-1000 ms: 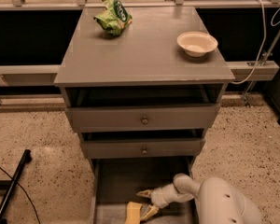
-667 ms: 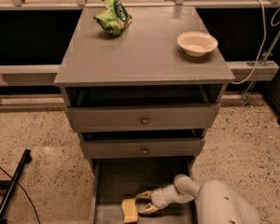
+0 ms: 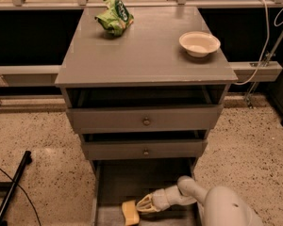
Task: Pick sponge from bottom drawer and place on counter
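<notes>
The pale-yellow sponge (image 3: 130,213) lies on the floor of the open bottom drawer (image 3: 114,182), near its front left. My gripper (image 3: 140,205) reaches down into that drawer from the right, and its tip touches the sponge's right side. The pale arm (image 3: 226,208) fills the lower right corner. The grey counter (image 3: 146,51) is the cabinet's top, well above the gripper.
A green snack bag (image 3: 114,17) sits at the counter's back left and a white bowl (image 3: 199,43) at its right. Two upper drawers with round knobs (image 3: 145,121) stand slightly open above the bottom drawer. A black bar (image 3: 12,192) lies on the speckled floor at left.
The gripper has moved a little higher and to the left, up against the sponge. The sponge has turned and shifted slightly left in the drawer.
</notes>
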Controlling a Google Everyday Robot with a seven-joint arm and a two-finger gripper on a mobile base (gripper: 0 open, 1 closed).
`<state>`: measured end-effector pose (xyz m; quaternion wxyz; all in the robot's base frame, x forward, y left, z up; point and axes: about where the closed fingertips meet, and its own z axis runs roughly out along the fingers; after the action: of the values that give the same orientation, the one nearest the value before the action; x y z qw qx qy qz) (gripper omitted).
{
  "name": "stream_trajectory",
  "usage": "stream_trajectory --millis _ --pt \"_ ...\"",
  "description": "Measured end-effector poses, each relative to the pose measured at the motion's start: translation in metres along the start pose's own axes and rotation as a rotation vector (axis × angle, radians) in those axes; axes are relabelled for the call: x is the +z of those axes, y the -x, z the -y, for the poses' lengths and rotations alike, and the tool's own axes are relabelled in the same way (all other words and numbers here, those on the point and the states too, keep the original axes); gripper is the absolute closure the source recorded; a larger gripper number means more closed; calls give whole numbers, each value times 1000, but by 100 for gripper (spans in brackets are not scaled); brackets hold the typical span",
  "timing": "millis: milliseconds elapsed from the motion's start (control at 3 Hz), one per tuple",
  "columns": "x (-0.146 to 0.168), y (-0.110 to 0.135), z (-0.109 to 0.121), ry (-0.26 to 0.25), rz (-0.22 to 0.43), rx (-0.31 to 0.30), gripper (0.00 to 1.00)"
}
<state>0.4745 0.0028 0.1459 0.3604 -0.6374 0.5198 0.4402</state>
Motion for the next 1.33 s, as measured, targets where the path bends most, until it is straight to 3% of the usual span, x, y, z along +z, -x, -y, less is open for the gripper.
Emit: stream_trajectory --millis 333,1000,1333 --pt "-19 39 0 -23 58 -98 0" --pt "0 41 -7 15 48 -80 0" --pt "13 36 -4 28 -31 -51 0"
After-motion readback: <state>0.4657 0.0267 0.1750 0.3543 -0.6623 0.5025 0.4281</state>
